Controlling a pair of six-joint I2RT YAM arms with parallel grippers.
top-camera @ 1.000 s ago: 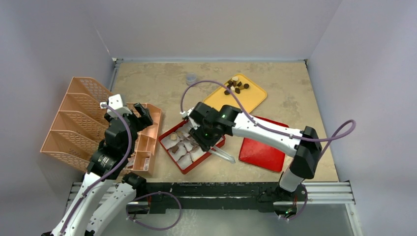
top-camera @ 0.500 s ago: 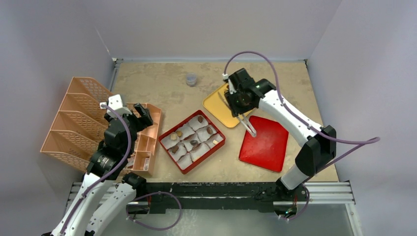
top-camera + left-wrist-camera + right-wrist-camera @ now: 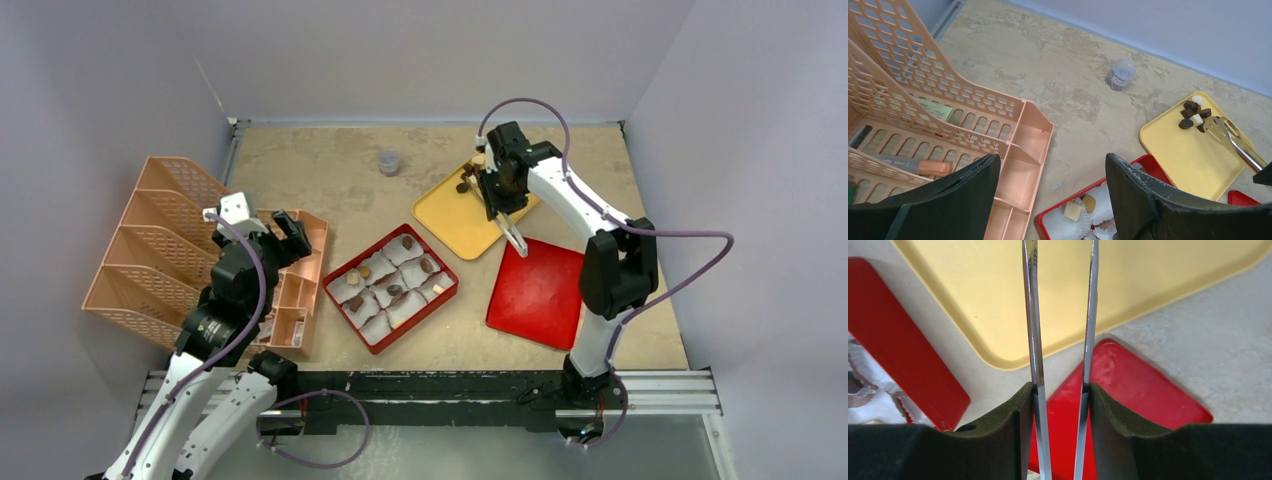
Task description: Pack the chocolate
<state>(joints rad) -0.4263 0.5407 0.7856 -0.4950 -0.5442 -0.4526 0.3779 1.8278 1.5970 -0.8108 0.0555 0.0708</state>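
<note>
Chocolate (image 3: 1192, 114) on yellow tray (image 3: 450, 215): right gripper (image 3: 1060, 405) clamped on tongs (image 3: 1033, 315), left gripper (image 3: 1048, 180) apart; you straddle one chunk, squeeze gently.

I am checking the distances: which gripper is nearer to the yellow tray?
Right. The right gripper, holding tongs, is over the yellow tray; the left gripper is far away, above the orange organizer.
</note>
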